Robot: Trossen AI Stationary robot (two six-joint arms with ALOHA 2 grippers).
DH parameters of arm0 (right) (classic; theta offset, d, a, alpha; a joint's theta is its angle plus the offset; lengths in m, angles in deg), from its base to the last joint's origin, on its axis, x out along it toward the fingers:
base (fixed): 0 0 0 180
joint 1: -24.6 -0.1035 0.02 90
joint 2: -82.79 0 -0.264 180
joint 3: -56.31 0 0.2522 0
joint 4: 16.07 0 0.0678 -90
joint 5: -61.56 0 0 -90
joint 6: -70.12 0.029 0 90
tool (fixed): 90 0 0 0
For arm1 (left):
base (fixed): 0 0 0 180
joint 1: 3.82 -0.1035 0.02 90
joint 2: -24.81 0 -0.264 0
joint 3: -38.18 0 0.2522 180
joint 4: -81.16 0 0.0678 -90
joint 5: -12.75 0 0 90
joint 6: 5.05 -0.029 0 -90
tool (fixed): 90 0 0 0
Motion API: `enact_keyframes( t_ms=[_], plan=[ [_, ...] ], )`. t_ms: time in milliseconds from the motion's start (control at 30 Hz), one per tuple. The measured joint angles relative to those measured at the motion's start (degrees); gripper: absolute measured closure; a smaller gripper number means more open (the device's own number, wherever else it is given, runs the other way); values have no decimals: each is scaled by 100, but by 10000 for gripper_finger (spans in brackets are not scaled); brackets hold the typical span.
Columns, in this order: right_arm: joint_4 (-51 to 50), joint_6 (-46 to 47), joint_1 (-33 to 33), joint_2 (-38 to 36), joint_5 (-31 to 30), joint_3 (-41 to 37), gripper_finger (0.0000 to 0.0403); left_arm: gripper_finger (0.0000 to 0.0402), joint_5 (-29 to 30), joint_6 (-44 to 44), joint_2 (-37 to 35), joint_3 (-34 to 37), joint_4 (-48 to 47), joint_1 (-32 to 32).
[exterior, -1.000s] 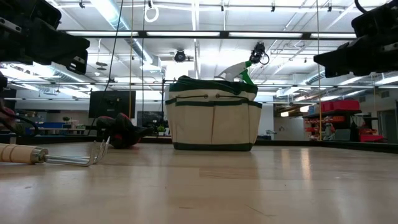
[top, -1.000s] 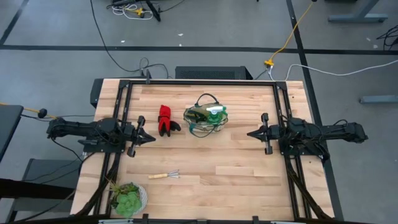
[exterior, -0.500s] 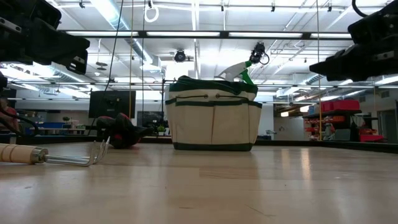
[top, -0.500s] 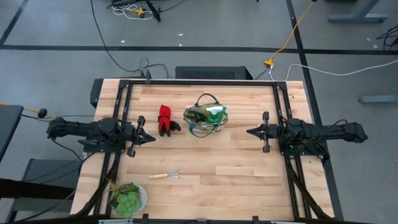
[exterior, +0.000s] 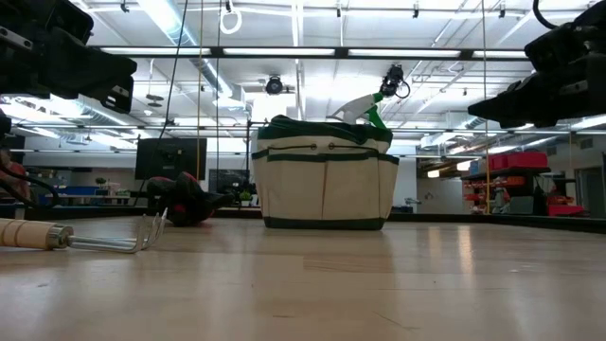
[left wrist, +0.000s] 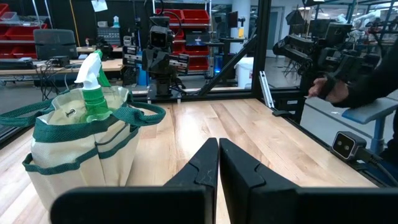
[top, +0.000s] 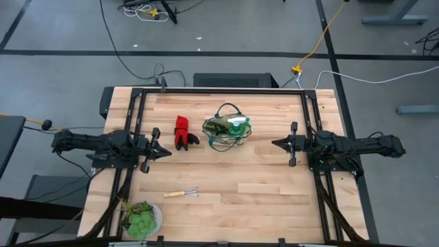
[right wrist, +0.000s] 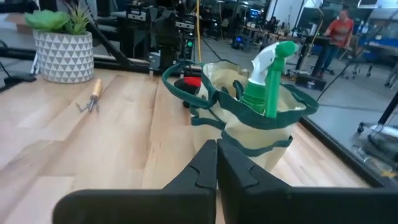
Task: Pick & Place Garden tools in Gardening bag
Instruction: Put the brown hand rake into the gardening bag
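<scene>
The gardening bag (top: 228, 132) stands mid-bench toward the far edge, spray bottle (top: 238, 125) inside, gloves (top: 182, 132) beside it. The mini rake (top: 182, 193) lies near the front-left corner. Left gripper (top: 167, 152) and right gripper (top: 276, 144), both closed and empty, flank the bag across bare wood.

Cloth, plastic and wood on a pale tabletop

The bag (exterior: 324, 185) is matt canvas, the spray bottle (right wrist: 267, 78) glossy plastic, the rake (top: 182, 193) wood-handled with metal tines; the table (top: 260, 192) is smooth planked wood.

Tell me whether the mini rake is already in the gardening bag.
No, the mini rake lies on the bare table, well apart from the gardening bag.
</scene>
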Motion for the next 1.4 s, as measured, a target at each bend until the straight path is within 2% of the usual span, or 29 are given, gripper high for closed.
enact_keyframes(
  t_ms=[133, 1400],
  plan=[
    [1, 213, 0, 0, 0, 0, 386, 381, 0, 0, 1, 1, 0, -1],
    [4, 207, 0, 0, 0, 2, 387, 381, 0, -6, 1, -1, 32, -1]
  ],
)
